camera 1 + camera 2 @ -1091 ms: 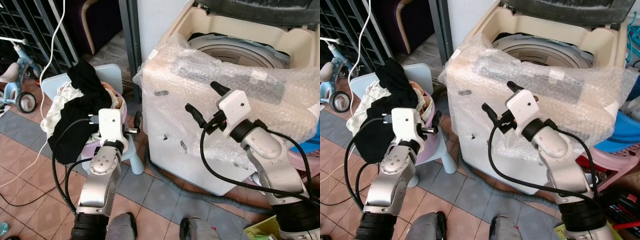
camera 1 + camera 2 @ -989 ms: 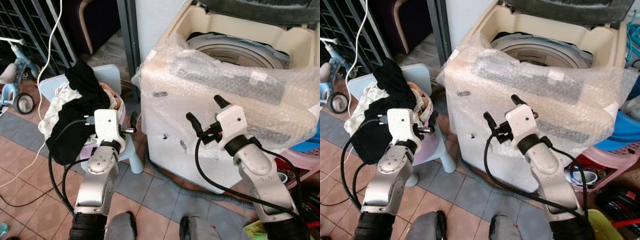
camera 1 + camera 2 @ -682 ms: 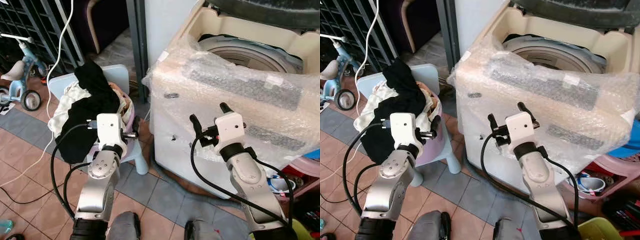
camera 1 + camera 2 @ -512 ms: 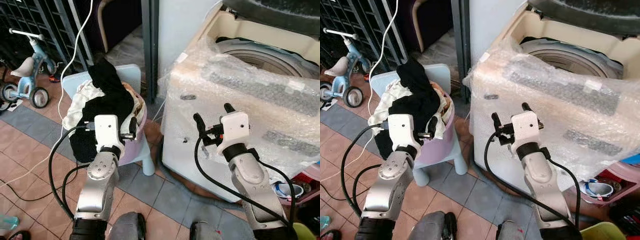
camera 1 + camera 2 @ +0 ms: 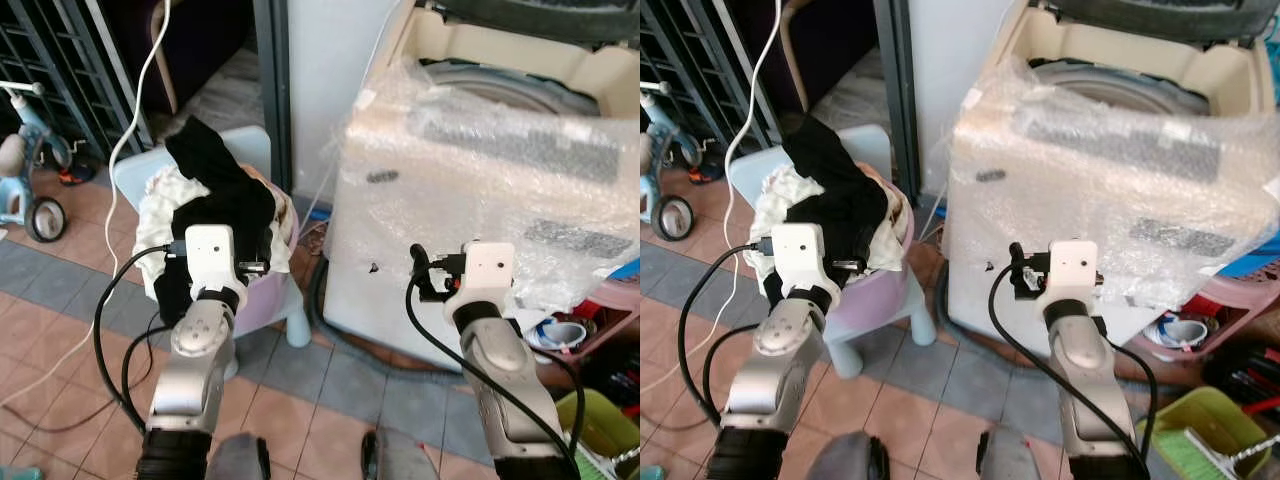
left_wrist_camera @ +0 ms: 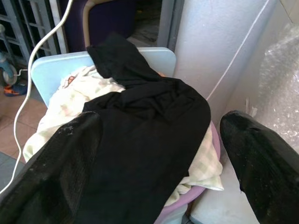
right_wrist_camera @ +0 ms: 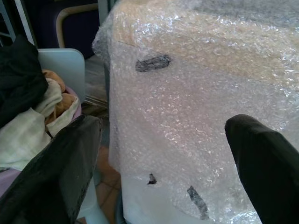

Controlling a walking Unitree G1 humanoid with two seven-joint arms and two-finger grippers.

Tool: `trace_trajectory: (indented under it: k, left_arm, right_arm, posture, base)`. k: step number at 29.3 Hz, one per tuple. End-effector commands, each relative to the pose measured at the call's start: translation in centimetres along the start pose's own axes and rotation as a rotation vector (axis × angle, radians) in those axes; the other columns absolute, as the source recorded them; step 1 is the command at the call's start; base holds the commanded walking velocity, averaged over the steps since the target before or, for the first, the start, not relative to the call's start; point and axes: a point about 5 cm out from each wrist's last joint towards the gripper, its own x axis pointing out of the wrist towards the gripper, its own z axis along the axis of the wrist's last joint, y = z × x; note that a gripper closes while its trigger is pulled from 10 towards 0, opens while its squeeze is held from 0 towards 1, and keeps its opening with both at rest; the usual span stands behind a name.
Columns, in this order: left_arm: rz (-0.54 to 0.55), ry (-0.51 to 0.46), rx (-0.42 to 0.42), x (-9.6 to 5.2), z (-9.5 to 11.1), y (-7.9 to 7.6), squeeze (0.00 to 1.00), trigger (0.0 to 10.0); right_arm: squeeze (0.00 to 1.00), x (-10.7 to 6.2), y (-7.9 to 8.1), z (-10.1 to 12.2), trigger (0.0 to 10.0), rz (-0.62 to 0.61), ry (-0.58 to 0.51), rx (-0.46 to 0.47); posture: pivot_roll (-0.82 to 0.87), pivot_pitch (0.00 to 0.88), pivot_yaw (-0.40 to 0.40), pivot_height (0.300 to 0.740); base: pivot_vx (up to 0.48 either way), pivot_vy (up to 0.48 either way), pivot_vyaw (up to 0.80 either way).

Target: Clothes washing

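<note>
Laundry (image 6: 140,121) is sitting heaped in the basin just ahead of the released left tool (image 6: 159,172); both tools, including the released right tool (image 7: 161,154), are pulling back from the bubble-wrapped washing machine (image 5: 480,170), turning toward loading.

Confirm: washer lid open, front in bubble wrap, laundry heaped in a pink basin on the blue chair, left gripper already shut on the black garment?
Not quite. The left gripper is open and empty: the left wrist view shows its fingers spread apart, short of the black garment. The rest holds: washer lid open, bubble wrap on its front, laundry in the pink basin on the blue chair.
</note>
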Motion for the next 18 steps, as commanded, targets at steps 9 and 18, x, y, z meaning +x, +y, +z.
trace_trajectory:
  k: [9, 18]
  left_arm:
    - [-0.009, 0.03, 0.008, -0.1, -0.6, -0.6, 0.0, 10.0]
    - [0.018, 0.043, 0.002, -0.1, -0.8, 0.8, 0.0, 10.0]
  right_arm:
    - [1.0, 0.3, -1.0, 1.2, 10.0, 0.026, -0.057, -0.046]
    - [0.0, 0.8, -0.4, 0.9, 10.0, 0.024, -0.049, -0.075]
  posture:
    - [-0.05, 0.117, 0.023, 0.728]
    - [-0.03, 0.12, 0.018, 0.728]
  base:
    - [0.0, 0.0, 0.61]
    - [0.0, 0.0, 0.42]
